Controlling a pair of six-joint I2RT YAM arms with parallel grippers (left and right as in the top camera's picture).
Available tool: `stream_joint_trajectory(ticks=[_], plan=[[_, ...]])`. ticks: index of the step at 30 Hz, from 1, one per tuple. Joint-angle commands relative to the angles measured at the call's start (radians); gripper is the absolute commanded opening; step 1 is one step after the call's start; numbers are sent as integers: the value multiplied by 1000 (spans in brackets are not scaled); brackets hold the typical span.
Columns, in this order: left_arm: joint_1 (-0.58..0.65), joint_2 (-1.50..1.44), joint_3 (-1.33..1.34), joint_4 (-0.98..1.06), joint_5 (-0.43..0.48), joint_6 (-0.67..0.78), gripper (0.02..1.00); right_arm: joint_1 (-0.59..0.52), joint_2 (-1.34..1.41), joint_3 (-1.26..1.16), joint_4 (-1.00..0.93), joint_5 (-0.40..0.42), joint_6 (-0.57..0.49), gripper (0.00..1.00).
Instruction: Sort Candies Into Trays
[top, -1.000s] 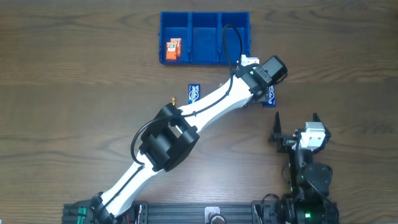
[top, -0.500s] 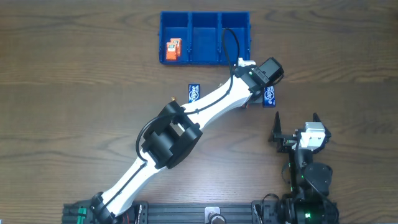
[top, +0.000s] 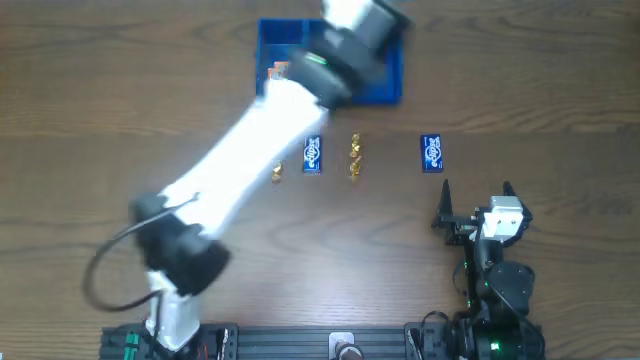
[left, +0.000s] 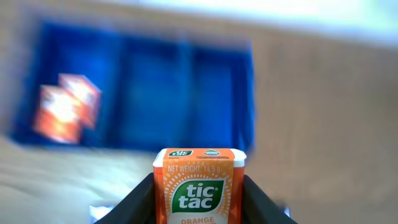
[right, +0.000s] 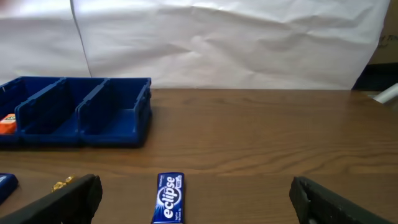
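Left claw is clamped on an orange candy box, one finger on each side, box upright, label facing the wrist camera. The label has a green logo with white letters and small print above it. Held box is off the table, with the blue tray ahead of it in the left wrist view. The left arm is stretched from its base at 7 o'clock up to 12 o'clock and lifted high. It is motion-blurred in the top view.

Tray sits at 12 o'clock on the table. Two orange boxes lie in its end compartment at the 9 o'clock side.

Two blue gum packs and three gold candies lie in a row at 6 o'clock of the tray.

Right claw is at 5 o'clock, fingers spread wide and holding nothing.

Versus 0.5 s ago: left arm was low, wrist beside the right-hand gum pack. It has since risen and swung toward 12 o'clock. Centre gold candies are now uncovered. Right arm unchanged.
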Motion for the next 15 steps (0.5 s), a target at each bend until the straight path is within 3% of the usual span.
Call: stream_joint_trajectory(ticks=[1,5,15], plan=[[234,21,-3,-12,117,166,266,3,-3,-2,-5,-2,11,1000],[304,119,-3,8,220,301,272,3,-3,-2,-5,-2,11,1000],[329,235,-4,-14,237,395,268,3,-3,-2,-5,-2,11,1000]])
